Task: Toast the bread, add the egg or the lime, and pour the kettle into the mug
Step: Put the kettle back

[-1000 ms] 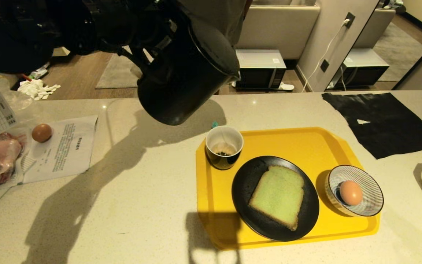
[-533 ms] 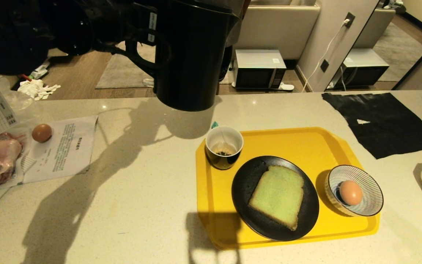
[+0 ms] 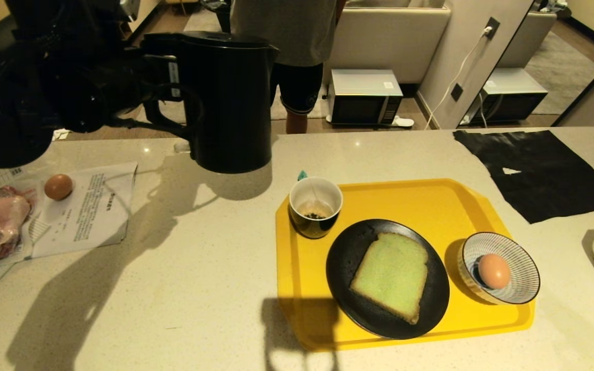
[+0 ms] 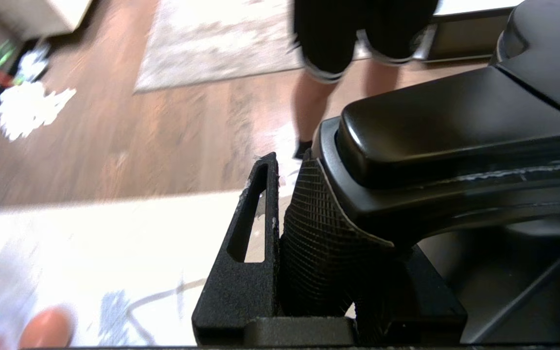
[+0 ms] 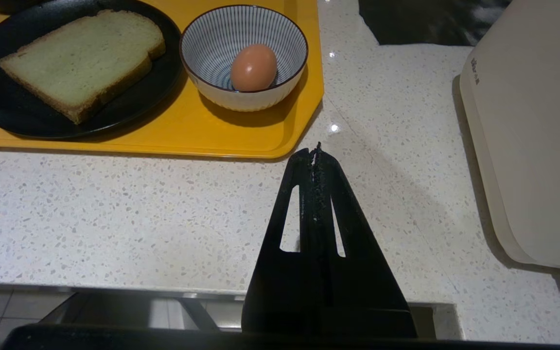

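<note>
Kettle [image 3: 230,103] upright in left claw [image 4: 304,228] — mug [image 3: 315,206] near, person [image 3: 289,41] behind.

Small printed lines on the paper sheet [image 3: 91,211] beside the brown egg [image 3: 59,186], too fine to read.

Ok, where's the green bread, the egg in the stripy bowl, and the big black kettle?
bread [image 3: 391,275], head view, middle of the green top face.
egg [image 3: 493,271], head view, middle of the shell.
kettle [image 3: 230,111], head view, middle of the black side wall.

floor: wood [image 3: 111,129], grey rug [image 3: 165,103] | sofa [image 3: 395,36] (beige) | microwave [image 3: 364,98] on floor
</note>
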Controlling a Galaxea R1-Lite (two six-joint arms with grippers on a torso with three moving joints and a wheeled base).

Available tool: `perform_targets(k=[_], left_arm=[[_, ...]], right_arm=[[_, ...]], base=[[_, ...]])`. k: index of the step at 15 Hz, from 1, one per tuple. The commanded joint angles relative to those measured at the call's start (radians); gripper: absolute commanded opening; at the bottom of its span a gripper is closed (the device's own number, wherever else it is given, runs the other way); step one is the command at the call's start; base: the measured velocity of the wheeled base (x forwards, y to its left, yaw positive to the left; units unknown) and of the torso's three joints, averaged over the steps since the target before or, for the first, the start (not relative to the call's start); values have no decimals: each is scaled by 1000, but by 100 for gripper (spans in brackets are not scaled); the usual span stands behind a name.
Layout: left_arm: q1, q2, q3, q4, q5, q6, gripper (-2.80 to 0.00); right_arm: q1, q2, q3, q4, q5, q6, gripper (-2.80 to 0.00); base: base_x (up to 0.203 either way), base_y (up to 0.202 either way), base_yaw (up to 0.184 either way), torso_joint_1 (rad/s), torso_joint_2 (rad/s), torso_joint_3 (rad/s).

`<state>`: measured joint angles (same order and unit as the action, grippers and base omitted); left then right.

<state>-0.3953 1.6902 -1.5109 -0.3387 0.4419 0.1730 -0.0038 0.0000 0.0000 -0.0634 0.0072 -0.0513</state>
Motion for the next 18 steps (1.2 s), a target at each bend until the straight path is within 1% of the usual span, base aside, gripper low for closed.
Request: perform_targets(k=[1,4,6,9,14,16,18], left_arm=[[30,-49,142,-71,0,-13,-280],[36,-65,320,-209,0,-48,-280],[31,-57,408,-281,1,-74,-280],[33,-39,521,-376,3,-76,-280],[46,-18,628,-448,0,-55,-280],[47,-20,657,-463,1,-27,-280],[69,-29,684,-493,0,22,-280]], right_arm=[[-1,2,27,-1,0,-1,-280],[-1,2,28,-1,0,-1,-280],[0,2,26,-1,0,-1,-280],[0,2,27,-1,0,-1,-280],[0,2,28,-1,0,-1,-280],[0,2,27,-1,0,-1,-280],[-1,2,28,-1,0,-1,-280]], base=[[0,0,0,0,0,0],[0,0,0,0,0,0],[0,0,0,0,0,0],[0,0,0,0,0,0],[0,0,0,0,0,0],[0,0,0,0,0,0],[0,0,0,0,0,0]])
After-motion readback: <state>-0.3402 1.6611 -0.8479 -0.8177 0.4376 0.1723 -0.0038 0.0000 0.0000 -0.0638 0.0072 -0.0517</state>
